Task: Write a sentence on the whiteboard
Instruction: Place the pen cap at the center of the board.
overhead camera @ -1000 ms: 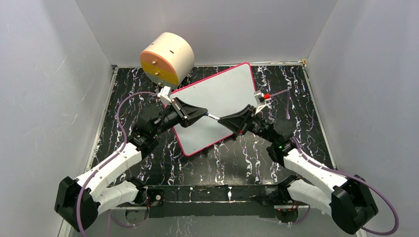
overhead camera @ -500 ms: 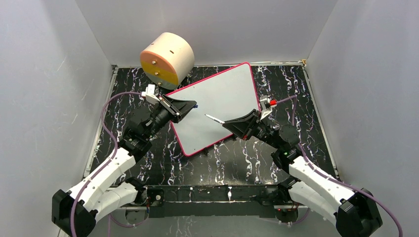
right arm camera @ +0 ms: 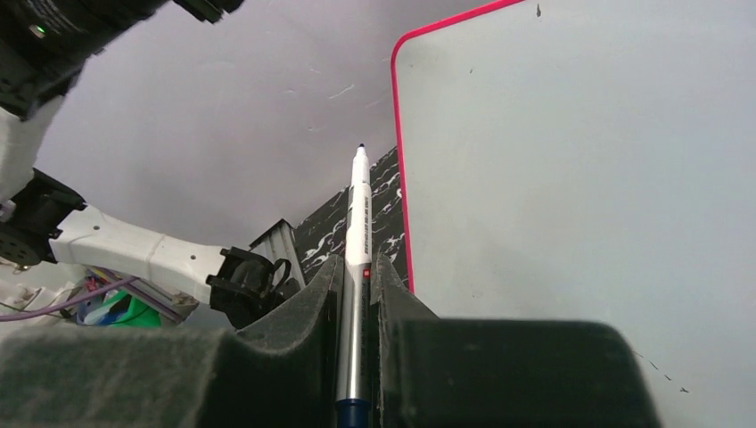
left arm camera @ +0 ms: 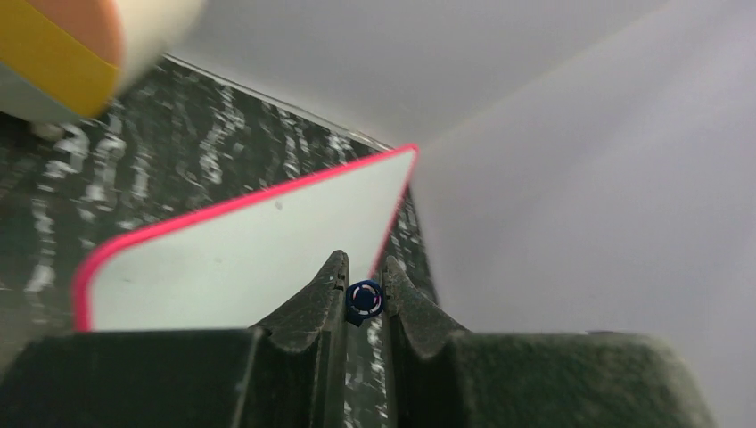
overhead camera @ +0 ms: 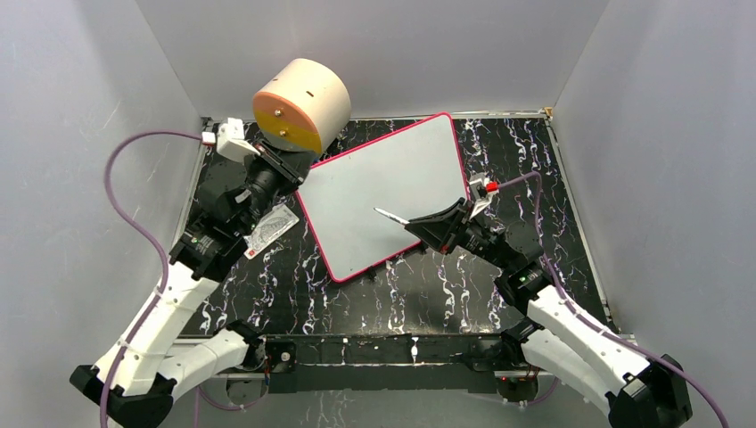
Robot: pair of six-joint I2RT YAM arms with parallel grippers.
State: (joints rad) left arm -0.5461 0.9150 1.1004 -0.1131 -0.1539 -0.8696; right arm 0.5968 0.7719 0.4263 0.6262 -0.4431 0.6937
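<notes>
Left gripper [left arm camera: 364,267] withdrew, pinching cap [left arm camera: 365,300] | right gripper [right arm camera: 358,260] pinches marker [right arm camera: 359,205] over whiteboard [overhead camera: 383,183]

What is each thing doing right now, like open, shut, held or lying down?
Large white pink-edged whiteboard: propped up at a slant, blank.
White-and-silver marker pen: uncapped, held.
Small dark blue round cap: off the pen, held.
Cream cylinder with orange-yellow face: lying on its side.
Left jaws: shut on the cap.
Right jaws: shut on the pen.
</notes>
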